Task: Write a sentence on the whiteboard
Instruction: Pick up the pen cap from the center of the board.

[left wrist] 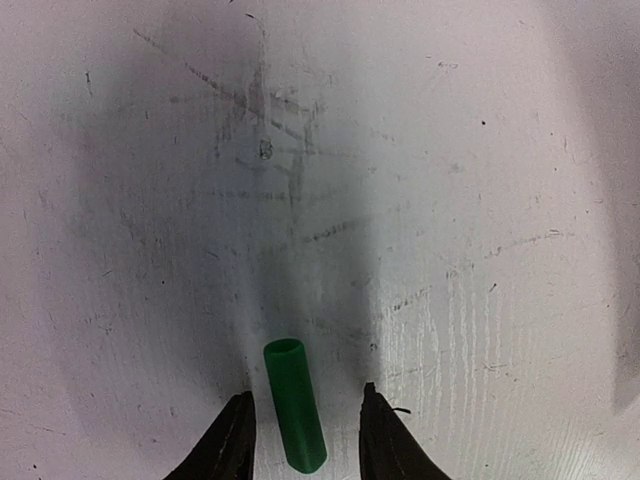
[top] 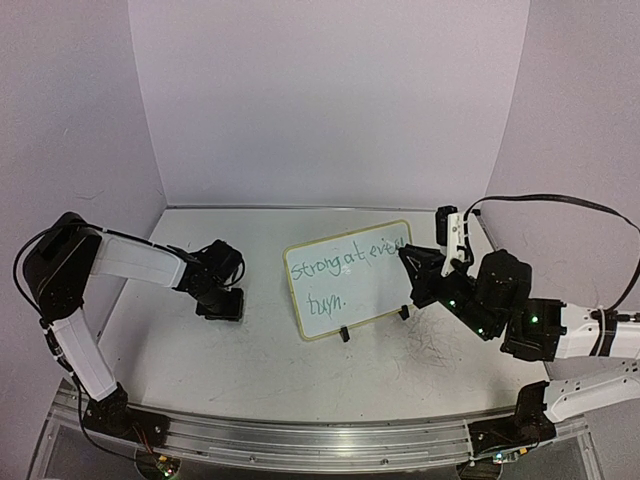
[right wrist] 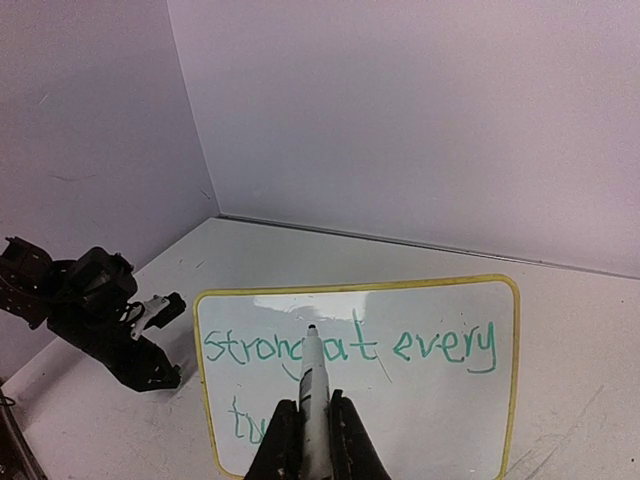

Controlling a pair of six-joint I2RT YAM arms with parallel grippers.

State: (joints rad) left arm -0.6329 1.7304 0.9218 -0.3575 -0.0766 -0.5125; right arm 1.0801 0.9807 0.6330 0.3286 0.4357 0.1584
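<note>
Straddling green cap [left wrist: 295, 410], long axis along jaws, with part-open, empty left claw [left wrist: 306, 395]; clamping marker [right wrist: 311, 365] in closed right claw [right wrist: 315, 405].

The left arm [top: 130, 260] bends down well left of the small yellow-framed white board [top: 375, 290]. Its black gripper [left wrist: 305, 395] points straight down, jaws apart either side of a short green plastic cap [left wrist: 294, 405]. The right gripper [right wrist: 315, 402], at the board's right edge, is clamped on a pale-barrelled marker pen [right wrist: 311, 365].

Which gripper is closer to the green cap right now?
Left. The left gripper straddles the green cap; the right gripper is at the whiteboard, holding the marker.
</note>
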